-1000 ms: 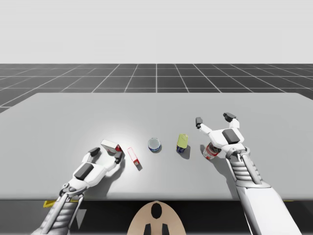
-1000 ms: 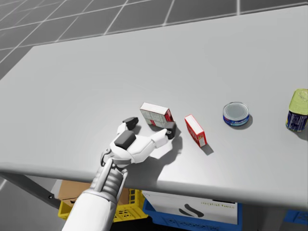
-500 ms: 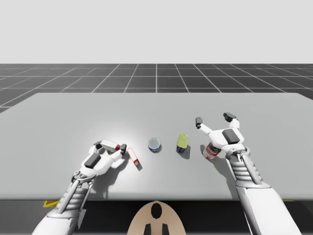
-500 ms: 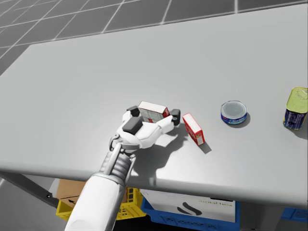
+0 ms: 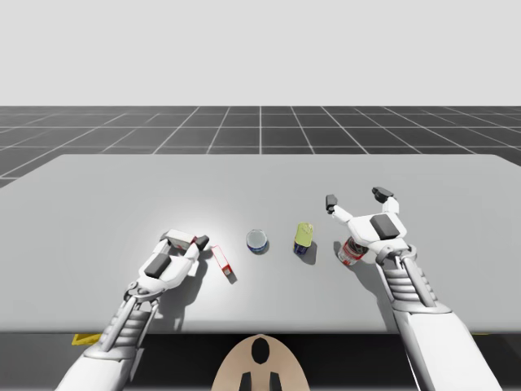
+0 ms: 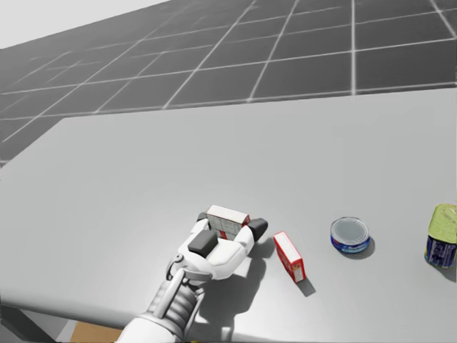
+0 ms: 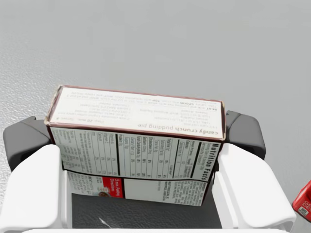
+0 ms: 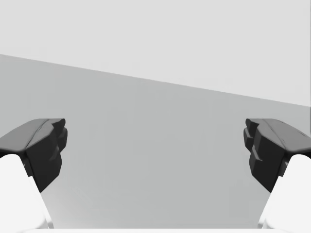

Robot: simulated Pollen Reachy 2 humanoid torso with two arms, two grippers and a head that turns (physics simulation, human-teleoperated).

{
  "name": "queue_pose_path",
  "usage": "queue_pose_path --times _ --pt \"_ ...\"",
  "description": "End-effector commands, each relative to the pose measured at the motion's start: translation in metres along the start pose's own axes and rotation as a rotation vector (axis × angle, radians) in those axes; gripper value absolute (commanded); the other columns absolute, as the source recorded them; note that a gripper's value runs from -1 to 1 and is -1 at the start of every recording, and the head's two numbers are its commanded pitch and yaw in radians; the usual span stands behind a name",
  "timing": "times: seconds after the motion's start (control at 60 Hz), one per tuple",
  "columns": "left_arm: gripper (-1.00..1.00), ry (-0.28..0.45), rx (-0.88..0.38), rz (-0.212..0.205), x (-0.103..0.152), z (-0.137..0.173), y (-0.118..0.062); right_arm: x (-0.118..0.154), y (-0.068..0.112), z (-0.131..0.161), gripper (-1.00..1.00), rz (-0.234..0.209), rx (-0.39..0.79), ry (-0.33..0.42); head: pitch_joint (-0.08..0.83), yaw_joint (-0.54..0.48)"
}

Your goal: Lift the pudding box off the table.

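Since a second back, my left claw slid in and clamped the white-and-red cardboard pudding box end to end, so it should lift level; right claw hangs spread wide.

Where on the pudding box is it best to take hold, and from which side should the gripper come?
Grip the pudding box by its two short end faces, coming in from my side of the table. It lies with its long side across the left gripper, so the ends fit between the fingers, which touch both.
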Motion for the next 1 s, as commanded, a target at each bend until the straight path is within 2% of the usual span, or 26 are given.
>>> queue_pose_path --times 0.017,0.183,0.3,0.4,0.633,0.733,0.883,1.0 --pt "1.0 0.028 0.006 0.009 -0.009 0.001 -0.002 0.0 -0.001 0.0 -1.0 -0.001 -0.002 0.0 0.427 0.37" --pt "1.0 0.033 -0.002 0.006 -0.009 0.002 -0.003 0.001 -0.002 0.001 -1.0 -0.004 -0.003 -0.002 0.341 0.37" --pt "1.0 0.025 -0.013 0.001 -0.001 0.005 -0.005 0.001 -0.002 0.001 -1.0 -0.006 -0.005 -0.003 0.332 0.37" --pt "1.0 -0.003 -0.019 -0.008 0.015 0.01 -0.005 0.001 -0.003 0.0 -1.0 -0.008 -0.005 -0.004 0.333 0.37" --pt "1.0 -0.091 -0.033 -0.053 0.061 0.029 -0.003 0.003 -0.004 0.001 -1.0 -0.012 -0.006 -0.006 0.333 0.37" --pt "1.0 -0.132 -0.034 -0.075 0.081 0.036 -0.003 0.003 -0.005 0.0 -1.0 -0.021 0.029 0.014 0.331 0.37" --pt "1.0 -0.24 -0.03 -0.115 0.125 0.049 -0.006 0.002 -0.004 -0.003 -1.0 -0.03 -0.024 0.005 0.327 0.36" --pt "1.0 -0.366 -0.023 -0.152 0.174 0.066 -0.012 -0.001 -0.005 -0.007 -1.0 -0.058 -0.049 -0.017 0.325 0.37"
